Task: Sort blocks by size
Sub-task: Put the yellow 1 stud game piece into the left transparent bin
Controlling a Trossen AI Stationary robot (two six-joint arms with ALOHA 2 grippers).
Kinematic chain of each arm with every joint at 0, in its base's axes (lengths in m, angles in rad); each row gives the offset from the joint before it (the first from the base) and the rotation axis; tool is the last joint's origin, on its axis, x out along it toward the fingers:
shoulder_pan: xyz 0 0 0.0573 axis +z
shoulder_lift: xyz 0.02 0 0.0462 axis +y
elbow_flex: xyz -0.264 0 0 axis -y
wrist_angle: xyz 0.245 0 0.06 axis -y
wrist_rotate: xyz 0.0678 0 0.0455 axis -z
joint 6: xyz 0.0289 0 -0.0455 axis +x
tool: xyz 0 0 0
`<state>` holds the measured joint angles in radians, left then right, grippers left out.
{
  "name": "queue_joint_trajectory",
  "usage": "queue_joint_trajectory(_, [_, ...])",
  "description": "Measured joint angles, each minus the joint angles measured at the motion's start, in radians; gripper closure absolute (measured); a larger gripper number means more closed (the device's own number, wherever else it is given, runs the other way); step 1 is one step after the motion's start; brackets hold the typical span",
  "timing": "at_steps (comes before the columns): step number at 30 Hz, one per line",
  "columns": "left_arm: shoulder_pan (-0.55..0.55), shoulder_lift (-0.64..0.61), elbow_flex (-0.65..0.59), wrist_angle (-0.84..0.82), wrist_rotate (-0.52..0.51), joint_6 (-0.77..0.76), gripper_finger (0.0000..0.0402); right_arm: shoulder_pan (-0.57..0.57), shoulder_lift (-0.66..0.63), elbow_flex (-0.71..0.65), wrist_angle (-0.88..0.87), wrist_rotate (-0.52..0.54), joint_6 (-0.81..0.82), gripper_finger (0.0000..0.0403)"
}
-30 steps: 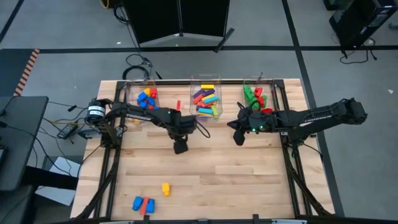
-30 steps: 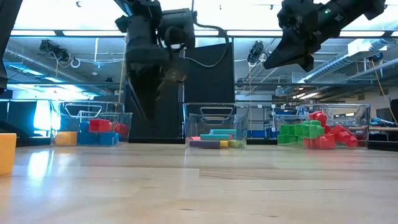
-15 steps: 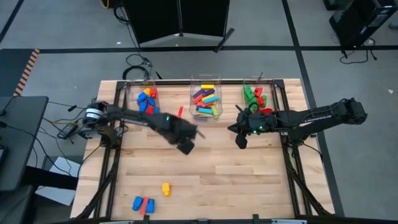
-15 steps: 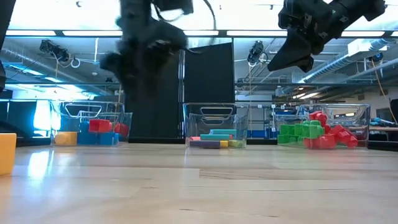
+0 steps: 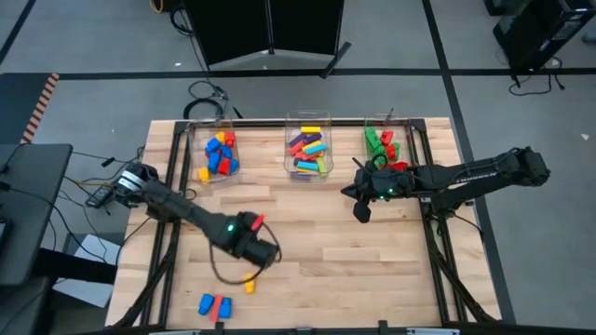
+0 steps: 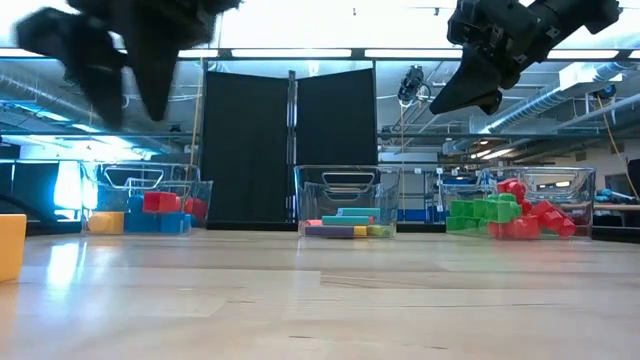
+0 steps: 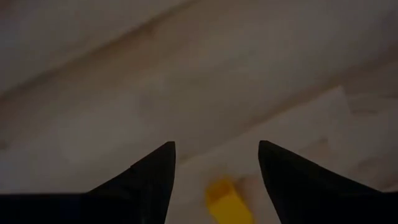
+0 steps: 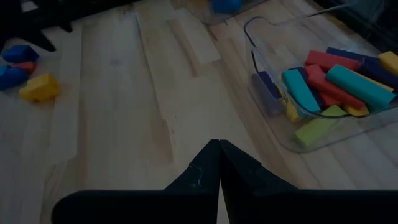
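High view: three clear bins (image 5: 216, 172) stand in a row along the far edge of the surface (image 5: 372, 261), each holding blocks of one kind, so the sorting looks largely done. Four strays lie near the front-left edge: a yellow block (image 5: 249, 282) and, just beside each other, two blue blocks with a red block (image 5: 223, 307) between them. The left hand (image 5: 259, 249) hangs just above the yellow block, probably lined up to take it. The yellow block's long axis runs roughly front to back. The right hand (image 5: 361, 210) waits in front of the right bin (image 5: 386, 149).

Low view: the yellow block (image 6: 11, 246) sits flat at the picture's left edge, cut off by the frame. The right hand (image 6: 468, 98) hangs high, empty.

Left wrist view: the left hand's fingers (image 7: 149, 180) stand wide apart, holding nothing, and the yellow block (image 7: 227, 202) lies between them below, its long axis slanted across the gap rather than square to it.

Right wrist view: the right hand's fingers (image 8: 208, 168) are pressed together on nothing. The middle bin (image 8: 323, 134) holds long blocks lying mostly parallel; the four strays show far off.
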<state>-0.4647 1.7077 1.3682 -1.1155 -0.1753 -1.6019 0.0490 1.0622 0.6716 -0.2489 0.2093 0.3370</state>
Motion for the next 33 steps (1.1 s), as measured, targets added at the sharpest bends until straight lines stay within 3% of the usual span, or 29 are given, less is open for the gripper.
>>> queue_joint_trajectory(15, [-0.223,0.030,0.000,0.046,0.016,-0.532,0.0165,0.003,0.000,0.000,0.001,0.003,0.090,0.0382])
queue_joint_trajectory(33, [-0.191,0.195,-0.001,0.211,0.117,-0.722,0.0165,0.003,0.000,0.000,0.006,-0.034,0.034,0.0382])
